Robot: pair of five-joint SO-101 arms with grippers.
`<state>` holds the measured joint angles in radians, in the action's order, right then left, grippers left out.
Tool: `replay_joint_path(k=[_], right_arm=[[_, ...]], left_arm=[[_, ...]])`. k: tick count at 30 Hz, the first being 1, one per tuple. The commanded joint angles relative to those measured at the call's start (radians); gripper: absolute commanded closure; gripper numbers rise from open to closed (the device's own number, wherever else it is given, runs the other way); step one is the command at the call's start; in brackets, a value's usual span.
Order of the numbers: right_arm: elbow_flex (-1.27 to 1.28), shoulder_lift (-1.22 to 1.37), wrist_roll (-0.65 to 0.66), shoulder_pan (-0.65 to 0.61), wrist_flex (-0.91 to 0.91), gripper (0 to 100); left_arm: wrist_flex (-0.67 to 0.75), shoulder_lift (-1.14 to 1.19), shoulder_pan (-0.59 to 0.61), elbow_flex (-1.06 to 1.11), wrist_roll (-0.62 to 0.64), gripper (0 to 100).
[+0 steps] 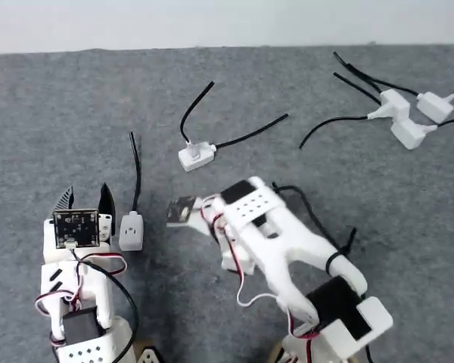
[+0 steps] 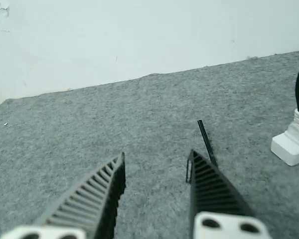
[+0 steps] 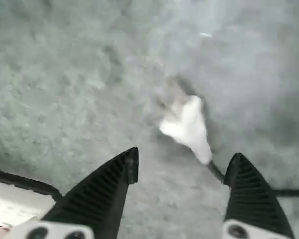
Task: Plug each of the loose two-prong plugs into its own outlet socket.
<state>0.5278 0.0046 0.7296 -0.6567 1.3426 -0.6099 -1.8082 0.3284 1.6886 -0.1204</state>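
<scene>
Grey felt-covered bench (image 1: 60, 98), with a white wall along its far edge.

Left hand (image 1: 86, 190) (image 2: 156, 157): at the near left corner, fingers spread, nothing between them. A white plastic block with a black cord (image 1: 131, 231) lies just beside its right finger, the cord running straight toward the far edge. There are dark marks on the block's top face; plug or socket cannot be told. In the left wrist view the cord's free end sticks out from behind one finger (image 2: 209, 189), which covers the block itself.

Bench middle: a white joined piece with two black cords (image 1: 195, 156) (image 2: 291, 144), one cord toward the far edge, one toward the right edge. It looks like two parts pushed together, but the seam is unclear. In the left wrist view it is cut off at the frame's side.

Far right corner: three white blocks on black cords (image 1: 397, 106), close together. Two cords run out of frame. Which of these are mated cannot be told.

Right arm (image 1: 287, 242): reaches from the near edge toward the bench middle. From above, its white wrist casing covers the fingers.

Right hand (image 3: 186, 153): fingers wide apart over the felt, gripping nothing. Just beyond the fingertips lies a blurred white plug-shaped piece (image 3: 184, 124) trailing a black cord. Its prongs are not discernible, and I cannot match it to a piece in the high view.
</scene>
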Motion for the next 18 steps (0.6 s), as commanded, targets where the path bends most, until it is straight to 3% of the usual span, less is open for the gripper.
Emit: replay_joint_path(k=[1, 13, 18], right_arm=[[0.029, -0.054, -0.028, -0.068, -0.025, 72.1], [0.144, -0.045, -0.02, -0.03, -0.214, 72.4], [0.146, -0.041, 0.003, 0.007, -0.271, 87.9]], left_arm=[[0.014, -0.012, -0.006, -0.007, -0.011, 80], [0.012, -0.012, -0.006, -0.007, -0.011, 80], [0.011, -0.012, -0.006, -0.007, -0.011, 80]])
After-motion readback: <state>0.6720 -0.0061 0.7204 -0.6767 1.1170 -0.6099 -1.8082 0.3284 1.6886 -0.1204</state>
